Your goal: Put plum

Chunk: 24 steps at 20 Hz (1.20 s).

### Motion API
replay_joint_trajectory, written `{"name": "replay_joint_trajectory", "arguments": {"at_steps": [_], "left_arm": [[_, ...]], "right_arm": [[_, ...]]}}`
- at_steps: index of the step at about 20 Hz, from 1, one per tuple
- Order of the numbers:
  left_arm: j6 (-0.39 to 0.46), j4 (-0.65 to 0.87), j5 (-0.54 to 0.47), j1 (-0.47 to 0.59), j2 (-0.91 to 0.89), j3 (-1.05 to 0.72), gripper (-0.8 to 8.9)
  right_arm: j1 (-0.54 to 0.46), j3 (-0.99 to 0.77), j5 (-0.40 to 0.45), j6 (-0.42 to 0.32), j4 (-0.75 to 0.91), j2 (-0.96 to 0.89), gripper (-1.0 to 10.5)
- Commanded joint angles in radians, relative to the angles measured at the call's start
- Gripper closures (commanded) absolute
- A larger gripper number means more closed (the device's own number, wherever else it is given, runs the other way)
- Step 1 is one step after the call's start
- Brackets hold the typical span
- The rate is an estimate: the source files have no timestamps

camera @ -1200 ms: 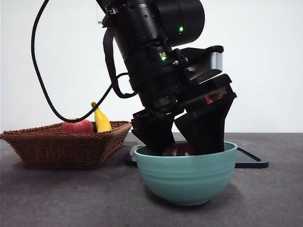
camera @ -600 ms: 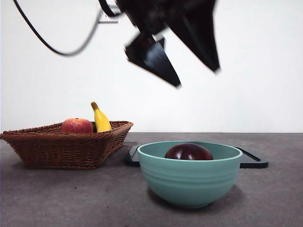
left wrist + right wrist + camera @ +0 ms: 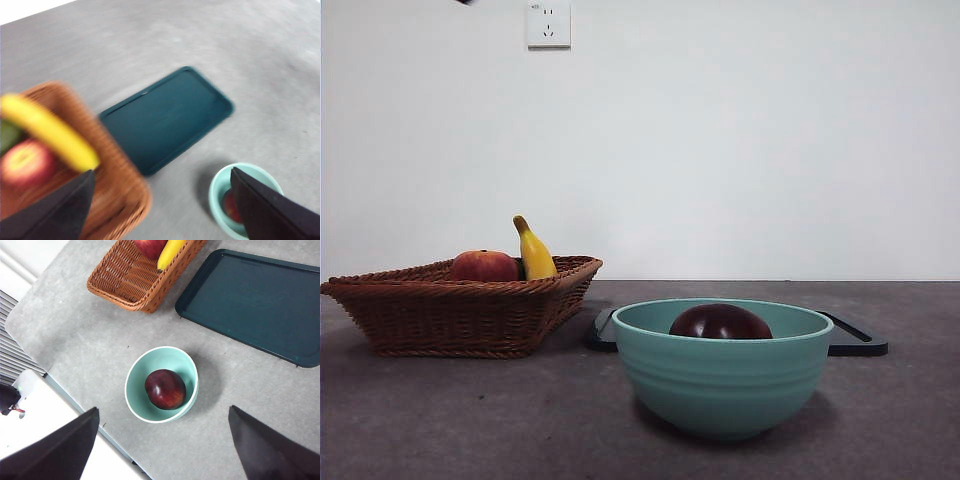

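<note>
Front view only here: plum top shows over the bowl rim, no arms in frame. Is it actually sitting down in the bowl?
Observer: Yes. The right wrist view shows the plum lying on the floor of the teal bowl, nothing else in there.
Operator: Claws?
Observer: Both high above the table. The left claw and the right claw are open and empty.
Operator: The dark slab behind the bowl?
Observer: An empty dark teal tray, apart from the bowl, beside the wicker basket.
</note>
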Motion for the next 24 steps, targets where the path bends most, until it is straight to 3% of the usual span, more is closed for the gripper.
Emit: {"name": "replay_joint_trajectory", "arguments": {"at_steps": [1, 9, 19, 24], "left_arm": [[0.000, -0.015, 0.105, 0.046, -0.055, -0.045, 3.78], [-0.005, -0.039, 0.399, 0.068, -0.218, -0.402, 3.79], [0.024, -0.074, 0.420, 0.068, -0.217, -0.451, 3.80], [0.024, -0.074, 0.420, 0.068, -0.217, -0.451, 3.80]], "right_arm": [[0.004, 0.018, 0.000, 0.006, 0.013, 0.008, 5.3], [0.004, 0.018, 0.000, 0.006, 0.013, 0.008, 5.3], [0.050, -0.041, 0.006, 0.046, 0.016, 0.039, 5.3], [0.168, -0.181, 0.110, 0.179, 0.216, 0.128, 5.3]]}}
